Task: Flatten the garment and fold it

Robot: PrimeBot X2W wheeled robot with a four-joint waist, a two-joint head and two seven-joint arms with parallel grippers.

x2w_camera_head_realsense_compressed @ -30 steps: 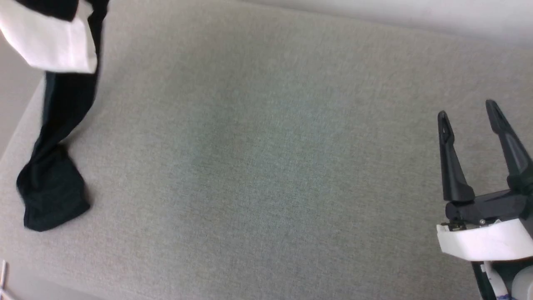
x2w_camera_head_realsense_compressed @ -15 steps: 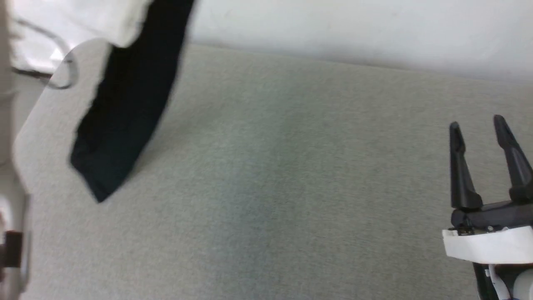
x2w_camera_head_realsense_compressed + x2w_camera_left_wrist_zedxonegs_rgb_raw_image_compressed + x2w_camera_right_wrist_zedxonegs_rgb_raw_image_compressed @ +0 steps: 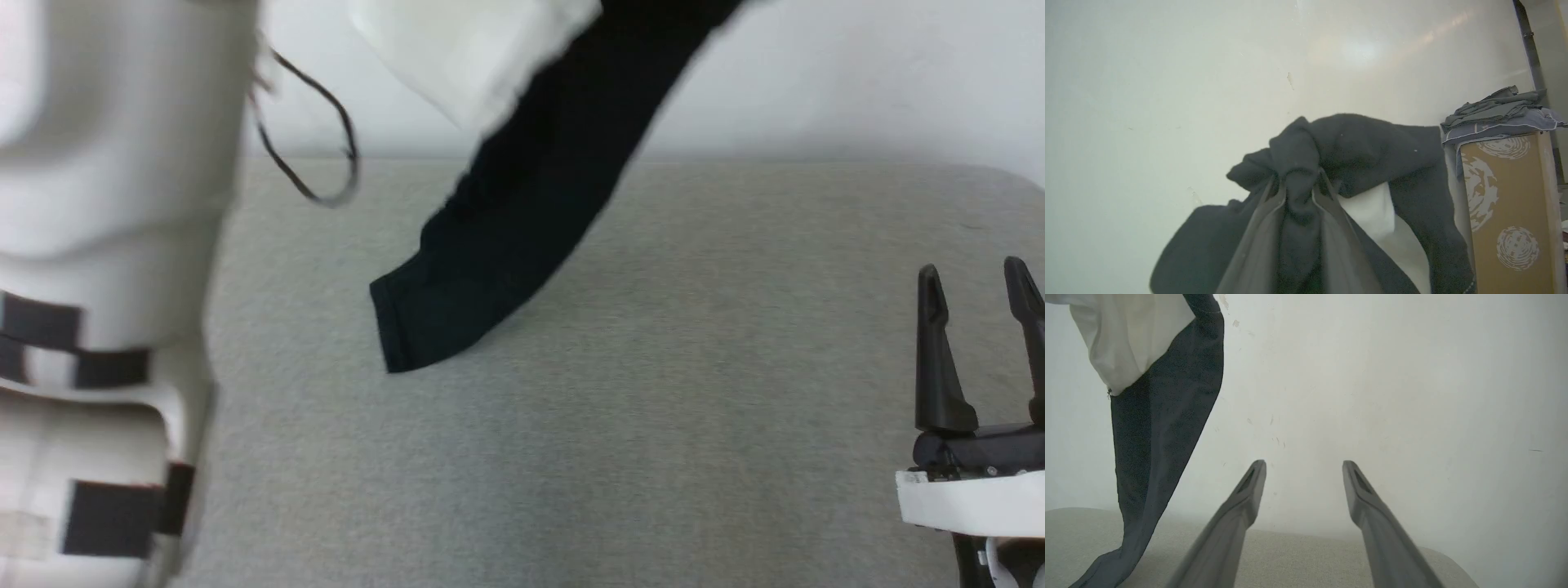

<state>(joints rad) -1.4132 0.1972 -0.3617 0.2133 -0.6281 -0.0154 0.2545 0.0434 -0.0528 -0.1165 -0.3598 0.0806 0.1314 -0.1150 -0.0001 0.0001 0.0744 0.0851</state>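
Note:
The garment (image 3: 531, 196), white with black sleeves, hangs in the air over the grey table (image 3: 653, 408); a black sleeve dangles with its cuff near the surface. In the left wrist view my left gripper (image 3: 1298, 183) is shut on a bunched black fold of the garment (image 3: 1355, 143), lifted in front of the wall. The pale left arm (image 3: 98, 286) stands tall at the left of the head view. My right gripper (image 3: 976, 278) is open and empty at the table's right side. From the right wrist, the garment (image 3: 1163, 396) hangs to the left of the open right gripper (image 3: 1302, 465).
A pale wall (image 3: 857, 82) runs behind the table. A thin dark cable (image 3: 326, 147) loops beside the left arm. In the left wrist view a brown patterned box (image 3: 1506, 212) with folded grey cloths (image 3: 1498, 110) on top stands at the right.
The camera has tilted up, bringing the wall into view. The garment has been lifted higher and carried right, its black sleeve swinging off the table. The right gripper stays open.

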